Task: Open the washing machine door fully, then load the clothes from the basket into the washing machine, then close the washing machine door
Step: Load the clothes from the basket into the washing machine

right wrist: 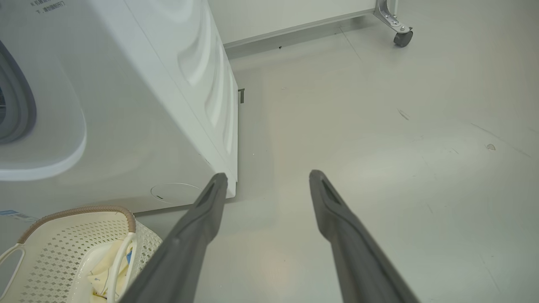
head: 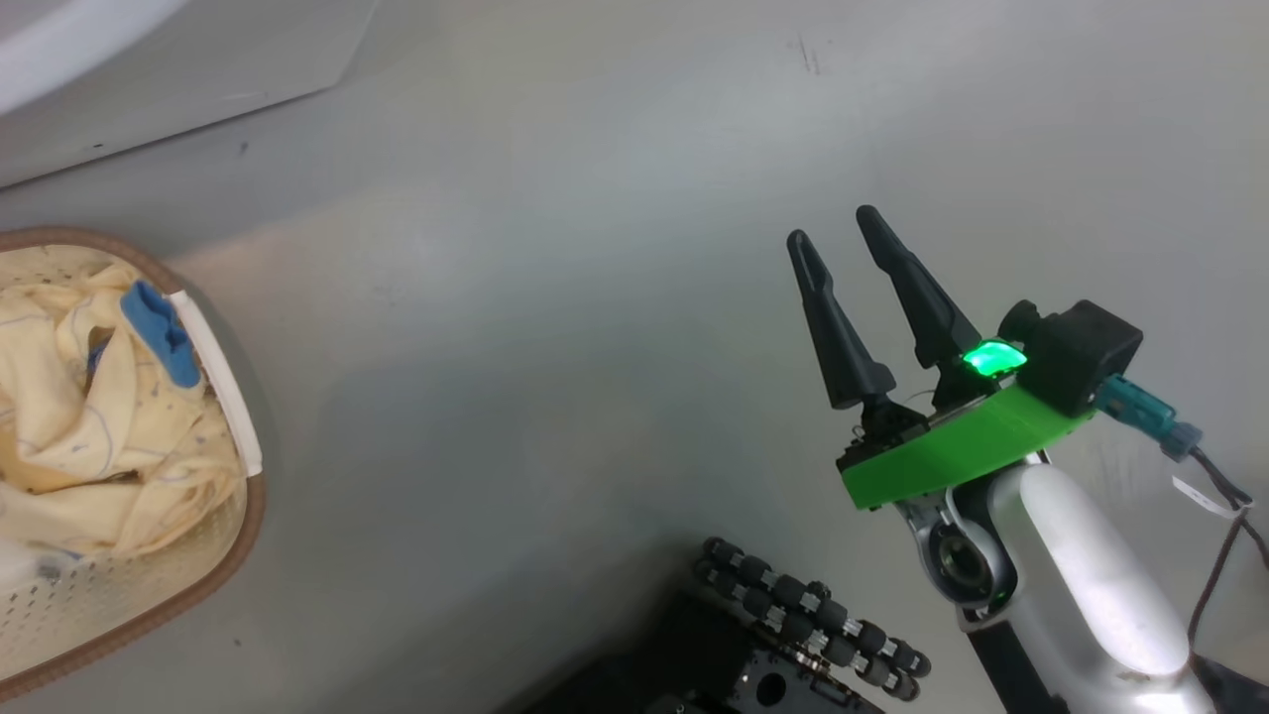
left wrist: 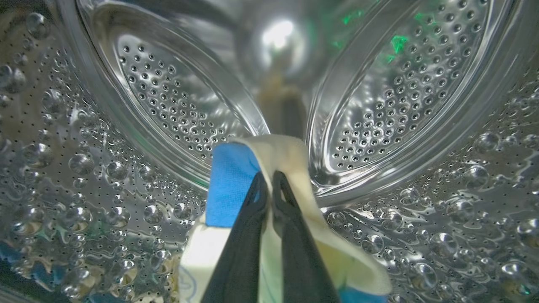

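Pale scuffed floor (right wrist: 379, 126), one black caster (right wrist: 403, 38)

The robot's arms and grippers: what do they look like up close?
The right gripper and the left gripper each end in two long, black, tapering fingers. The right one's base is a bright green plate with a black camera box, a glowing green light and a teal plug trailing a dark cable. Its forearm is glossy white.

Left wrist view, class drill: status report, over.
Left gripper: jaws shut on pale-yellow cotton garment with blue cuff, inside perforated steel drum. Right gripper: jaws open, empty, above floor. More garments in cream perforated plastic basket. Nothing blocking.
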Controlling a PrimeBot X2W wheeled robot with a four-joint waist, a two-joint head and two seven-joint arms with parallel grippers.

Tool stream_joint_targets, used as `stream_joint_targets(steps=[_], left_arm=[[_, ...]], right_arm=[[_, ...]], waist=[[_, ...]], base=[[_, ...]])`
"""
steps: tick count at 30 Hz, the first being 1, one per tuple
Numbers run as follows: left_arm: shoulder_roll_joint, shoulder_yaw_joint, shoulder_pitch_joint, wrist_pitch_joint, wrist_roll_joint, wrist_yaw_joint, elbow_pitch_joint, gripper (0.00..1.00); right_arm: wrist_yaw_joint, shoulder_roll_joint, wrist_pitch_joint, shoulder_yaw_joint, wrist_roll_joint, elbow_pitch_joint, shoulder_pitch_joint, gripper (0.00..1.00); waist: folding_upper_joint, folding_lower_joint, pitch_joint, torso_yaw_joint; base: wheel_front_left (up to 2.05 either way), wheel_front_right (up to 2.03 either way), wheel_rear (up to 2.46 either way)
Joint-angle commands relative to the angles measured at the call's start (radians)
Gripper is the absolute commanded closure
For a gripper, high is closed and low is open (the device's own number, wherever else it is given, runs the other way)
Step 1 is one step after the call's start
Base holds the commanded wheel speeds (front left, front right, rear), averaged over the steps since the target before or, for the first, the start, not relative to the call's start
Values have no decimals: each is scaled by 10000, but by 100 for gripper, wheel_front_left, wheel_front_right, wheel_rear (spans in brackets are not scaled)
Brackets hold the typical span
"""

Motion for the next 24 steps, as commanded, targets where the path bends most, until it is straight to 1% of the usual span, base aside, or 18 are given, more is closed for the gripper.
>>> stream_joint_targets(steps=[1, 4, 7, 13, 14, 15, 20, 22, 24], left_arm=[[551, 142, -379, -53, 60, 15, -142, 100], [535, 166, -422, 249, -26, 101, 429, 100], [426, 212, -403, 914, -271, 127, 936, 100], [128, 202, -389, 1940, -682, 117, 1242, 100], [89, 163, -380, 2102, -728, 73, 1234, 90], [15, 213, -391, 2227, -854, 69, 1210, 0], [-194, 192, -300, 2525, -1126, -12, 910, 0], [-186, 81, -148, 2646, -1124, -96, 783, 0], [-180, 89, 59, 2662, -1172, -59, 640, 0]], right_arm=[[2, -57, -93, 123, 112, -254, 29, 0], [2, -53, -93, 118, 152, -222, 10, 0], [2, -50, -93, 141, 153, -212, -34, 0], [2, -48, -93, 74, 55, -233, -94, 0], [2, -59, -93, 96, 47, -219, -97, 0], [2, -61, -93, 111, 75, -213, -97, 0], [2, -83, -93, 59, 61, -207, -104, 0], [2, -89, -93, 18, 48, -228, -103, 0], [2, -104, -93, 6, 31, -199, -86, 0]], waist=[[0, -1, 155, -93], [0, -1, 241, -65], [0, -1, 254, 22], [0, -1, 195, 288], [0, -1, 179, 330], [0, -1, 164, 370], [0, -1, 21, 534], [0, -1, -79, 583], [0, -1, -216, 605]], base=[[0, 0, 0], [0, 0, 0], [0, 0, 0], [0, 0, 0], [0, 0, 0], [0, 0, 0], [0, 0, 0], [0, 0, 0], [0, 0, 0]])
